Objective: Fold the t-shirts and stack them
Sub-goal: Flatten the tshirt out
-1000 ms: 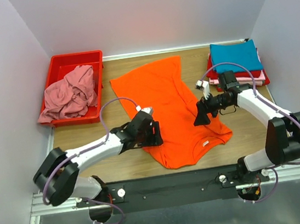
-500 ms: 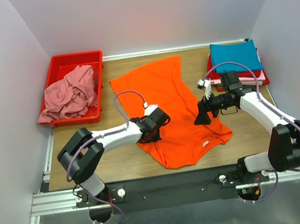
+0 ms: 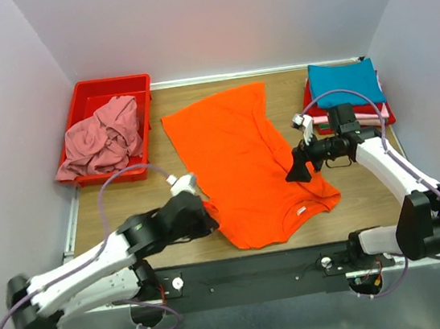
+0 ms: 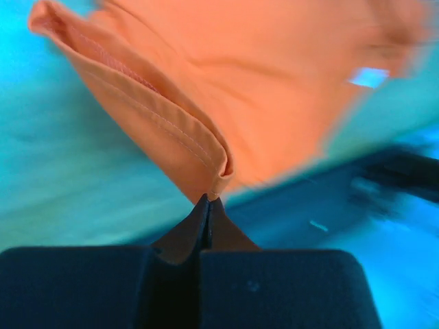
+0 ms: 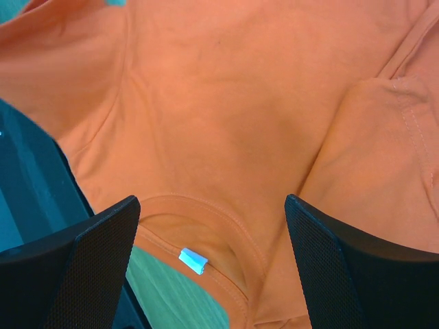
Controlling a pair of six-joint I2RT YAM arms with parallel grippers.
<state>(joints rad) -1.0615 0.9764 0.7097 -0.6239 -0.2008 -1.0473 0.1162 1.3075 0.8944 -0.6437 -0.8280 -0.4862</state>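
**Near-left edge of the orange t-shirt [image 3: 238, 150] pinched; right side ungripped**

At the left, the left gripper [image 4: 208, 200] is seen with its fingers pressed together on a hemmed fold at the shirt's near-left edge. The shirt is spread mid-table, its long axis running far to near, with the collar at the near end. Further right, the right gripper [image 3: 297, 172] is held over the near-right part, fingers wide apart and nothing gripped. That arm is judged nearer the free side.
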